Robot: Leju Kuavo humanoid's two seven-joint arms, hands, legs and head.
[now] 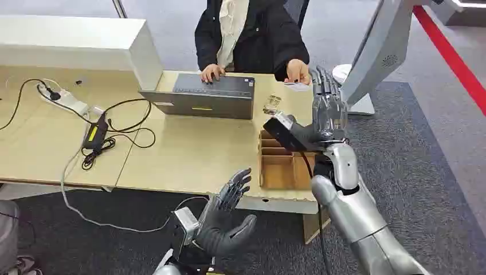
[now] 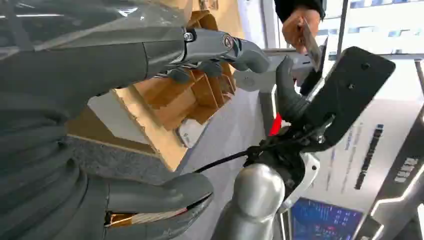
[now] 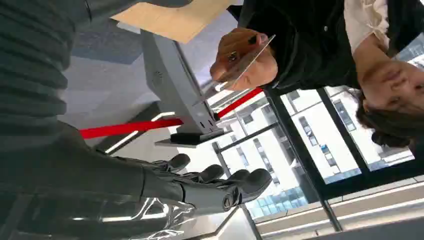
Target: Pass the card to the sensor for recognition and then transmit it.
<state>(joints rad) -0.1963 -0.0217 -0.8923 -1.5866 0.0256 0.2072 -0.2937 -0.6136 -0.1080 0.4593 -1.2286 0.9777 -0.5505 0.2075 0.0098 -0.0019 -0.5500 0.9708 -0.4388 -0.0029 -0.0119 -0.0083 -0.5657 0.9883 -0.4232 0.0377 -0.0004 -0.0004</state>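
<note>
At about seven o'clock in the head view the left hand hangs below the table edge, fingers spread and holding nothing. At two o'clock the right hand is raised with its fingers straight, apart and empty, just beside the card, which a person's hand holds. Between them, the wooden table carries a laptop, a cable tangle and a cardboard tray, over grey carpet.

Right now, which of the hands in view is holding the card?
The person's hand at the table's far edge holds the card. The robot's right hand is raised beside it, open; the left hand is low, holding nothing.
</note>
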